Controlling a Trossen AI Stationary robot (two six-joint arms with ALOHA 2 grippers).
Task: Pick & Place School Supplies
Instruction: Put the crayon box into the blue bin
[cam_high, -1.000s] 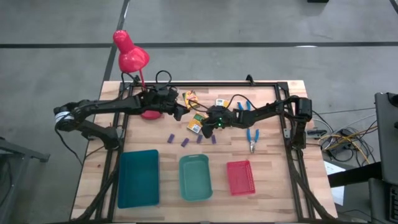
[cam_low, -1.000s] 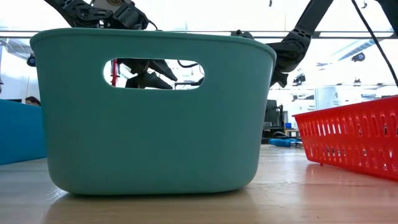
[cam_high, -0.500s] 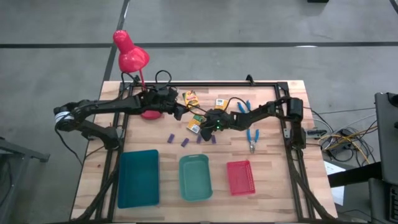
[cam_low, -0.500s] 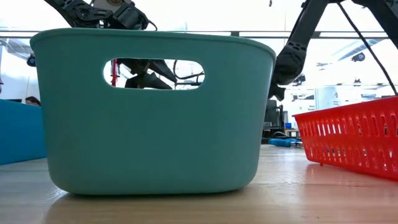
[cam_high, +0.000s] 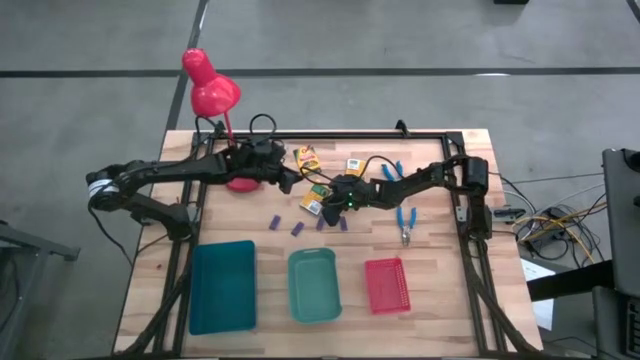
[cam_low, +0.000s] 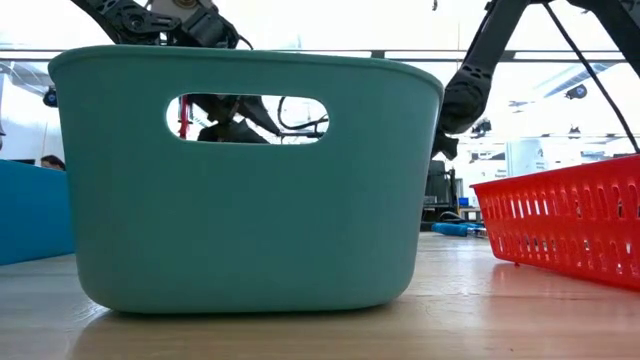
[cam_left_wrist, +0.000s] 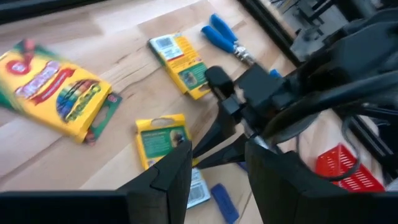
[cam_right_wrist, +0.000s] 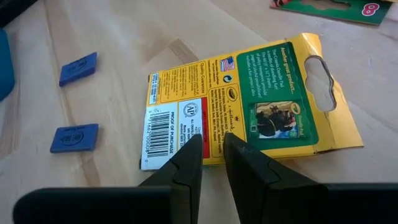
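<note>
Three yellow-green crayon boxes lie flat on the table: a large one (cam_high: 305, 157), one (cam_high: 355, 165) beside it, and one (cam_high: 315, 202) between the two grippers. Several purple blocks (cam_high: 297, 229) lie nearer the trays. Two blue-handled pliers (cam_high: 392, 170) (cam_high: 405, 222) lie to the right. My right gripper (cam_right_wrist: 212, 142) is open by a narrow gap, its tips over the near edge of the middle box (cam_right_wrist: 249, 118). My left gripper (cam_left_wrist: 217, 168) is open and hovers to the left of that same box (cam_left_wrist: 165, 140), facing the right gripper (cam_left_wrist: 199, 152). My right gripper's fingertips (cam_right_wrist: 193, 146) come slanting down from the table's right at the barcode-end edge of the crayon box (cam_right_wrist: 186, 127), which lies flat on the table. I cannot tell whether they touch it.
A blue tray (cam_high: 222, 285), a green tray (cam_high: 314, 285) and a red basket (cam_high: 387, 284) stand in a row along the near edge. The red desk lamp (cam_high: 210, 90) stands at the far left, its base under the left arm. Cables run over the far part of the table.
My right arm has come down a little toward the table, bringing its gripper closer to the middle crayon box. The box and the other supplies lie where they were.
</note>
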